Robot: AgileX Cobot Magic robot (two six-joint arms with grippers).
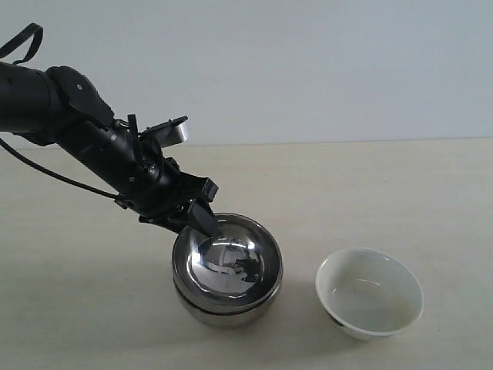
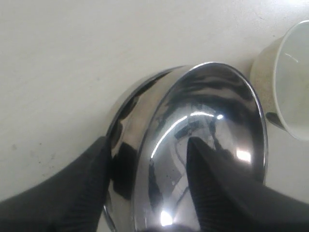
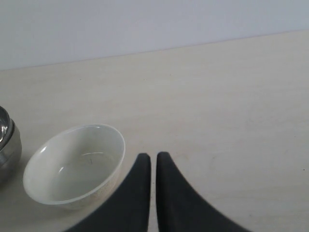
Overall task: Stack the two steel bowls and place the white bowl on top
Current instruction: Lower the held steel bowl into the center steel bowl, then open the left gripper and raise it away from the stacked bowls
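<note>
Already nested, the steel bowls (image 1: 228, 270) sit together; the left gripper (image 1: 202, 223) straddles their top rim at 10 o'clock, released. At their 4 o'clock stands the white bowl (image 1: 370, 293). The right gripper (image 3: 153, 193) is clenched, empty.

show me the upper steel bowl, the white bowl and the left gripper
upper steel bowl (image 1: 229, 266), exterior view, on its mirrored inside floor
white bowl (image 1: 370, 297), exterior view, on its inside floor
left gripper (image 2: 147, 152), left wrist view, midway between its two fingertips
</note>
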